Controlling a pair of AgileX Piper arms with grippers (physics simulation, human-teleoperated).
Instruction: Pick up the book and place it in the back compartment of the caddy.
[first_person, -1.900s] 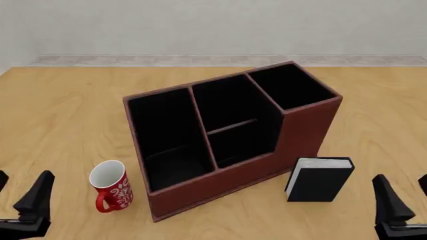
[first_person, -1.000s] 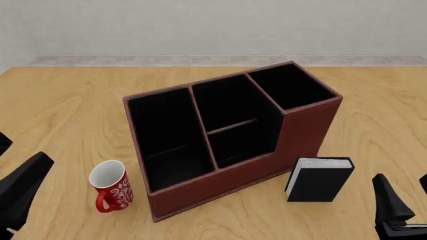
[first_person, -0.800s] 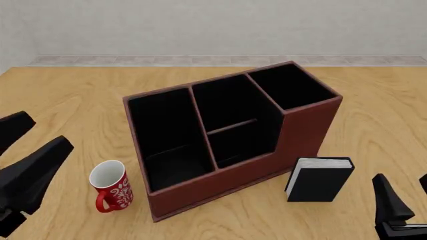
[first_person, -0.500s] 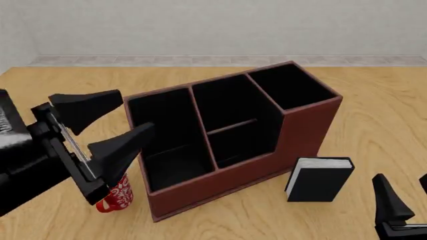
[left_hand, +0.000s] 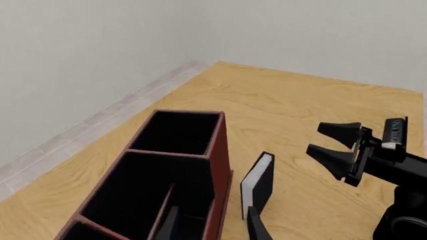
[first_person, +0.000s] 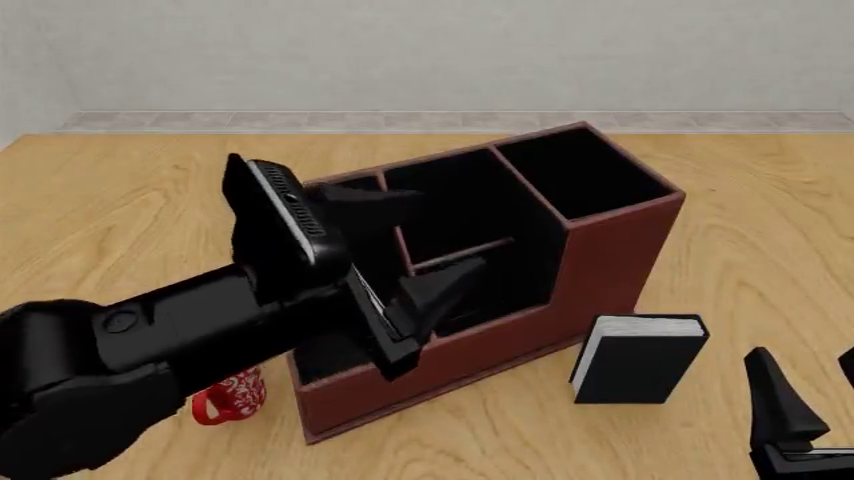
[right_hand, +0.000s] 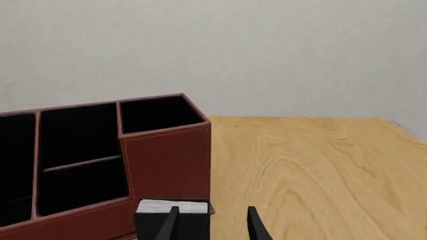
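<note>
The left tool (first_person: 414, 250) hangs over the caddy (first_person: 601, 250) with its jaws apart, gripping nothing. The right tool (left_hand: 331, 145), also spread apart, sits low near the book (first_person: 638, 357), which stands upright on the surface (first_person: 747, 230) just beside the caddy's taller end.

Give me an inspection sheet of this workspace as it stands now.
Surface: wooden table, no damage seen.
Job's things: book stands upright on the table beside the caddy; back compartment holds nothing visible.
Clutter: red-and-white mug, mostly hidden behind the left arm.
Grippers: left gripper open, above the caddy, holding nothing; right gripper open, low near the book, holding nothing.
Cables: nothing seen.
Surroundings: plain wall with tiled strip at its base.
</note>
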